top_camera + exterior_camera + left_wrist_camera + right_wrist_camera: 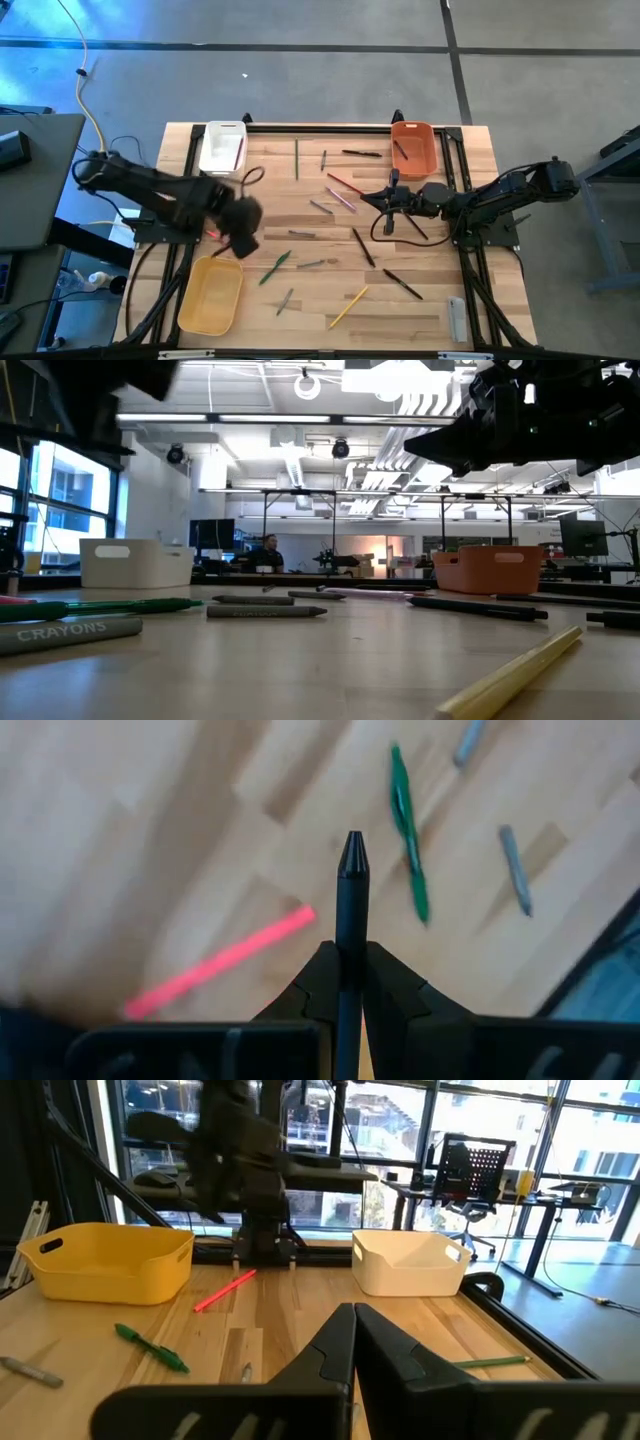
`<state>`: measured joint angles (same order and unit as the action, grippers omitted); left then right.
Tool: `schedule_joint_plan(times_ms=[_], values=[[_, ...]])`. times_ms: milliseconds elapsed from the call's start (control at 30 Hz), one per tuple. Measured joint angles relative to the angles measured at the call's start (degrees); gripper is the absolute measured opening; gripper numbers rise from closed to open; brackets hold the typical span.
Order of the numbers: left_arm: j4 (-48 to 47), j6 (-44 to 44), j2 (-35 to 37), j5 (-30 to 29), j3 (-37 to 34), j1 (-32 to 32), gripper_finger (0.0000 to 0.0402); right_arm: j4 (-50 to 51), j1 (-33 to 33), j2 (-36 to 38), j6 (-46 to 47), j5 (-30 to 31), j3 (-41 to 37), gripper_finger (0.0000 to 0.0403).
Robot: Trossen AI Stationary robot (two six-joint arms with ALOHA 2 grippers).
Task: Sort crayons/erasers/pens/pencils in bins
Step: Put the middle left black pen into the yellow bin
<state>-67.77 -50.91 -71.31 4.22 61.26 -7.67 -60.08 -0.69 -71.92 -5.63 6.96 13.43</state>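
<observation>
Left gripper clamped on a slim black pen, cone tip poking out past the fingers, held above the bench just beyond the yellow bin. Right gripper fully closed, holding nothing, hovering mid-bench in front of the orange bin.

Three bins of smooth moulded plastic, rectangular with rounded corners and small handle slots: white bin at the far left corner, orange at the far right, yellow at the near left. One dark stick lying inside the orange bin; white bin's contents unclear.

Scattered loose over the bench between the bins: thin sticks in black, grey, pink, green and yellow. A pink stick lying flat below the left gripper, a green pen with a clip just beyond it, two grey crayons further off. A pale yellow pencil near the front edge, black pens to its right, a green pencil toward the back. Grey crayon with paper wrapper printed "CRAYONS", close up in the low view. Grey flat bar at the front right corner.

Bench of light butcher-block wood, planks in varied tones, edged by black metal rails. Grey concrete floor around. Beyond, in the low view: open workshop, exposed ceiling ducts, strip lights, large windows, monitors, a person seated far back.
</observation>
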Motion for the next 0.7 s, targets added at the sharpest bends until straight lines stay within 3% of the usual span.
schedule_joint_plan(times_ms=[200, 367, 533, 700], values=[[0.0, -23.9, 1.4, -3.4, -2.0, -18.0, 0.0009, 0.8, 0.0, 0.0, 0.0, 0.0, 0.0, 0.0000], [8.0, -42.2, 0.9, -4.3, -7.3, -31.5, 0.0009, 0.9, 0.0, 0.0, 0.0, -0.1, 0.0, 0.0000], [15.6, -56.1, 0.8, -11.9, -11.8, -39.4, 0.0009, 0.8, 0.0, 0.0, 0.2, -0.1, 0.0, 0.0000], [17.0, -64.0, 0.8, -16.1, -15.1, -42.4, 0.0009, 0.4, 0.0, 0.0, 0.6, -0.1, 0.0, 0.0000]])
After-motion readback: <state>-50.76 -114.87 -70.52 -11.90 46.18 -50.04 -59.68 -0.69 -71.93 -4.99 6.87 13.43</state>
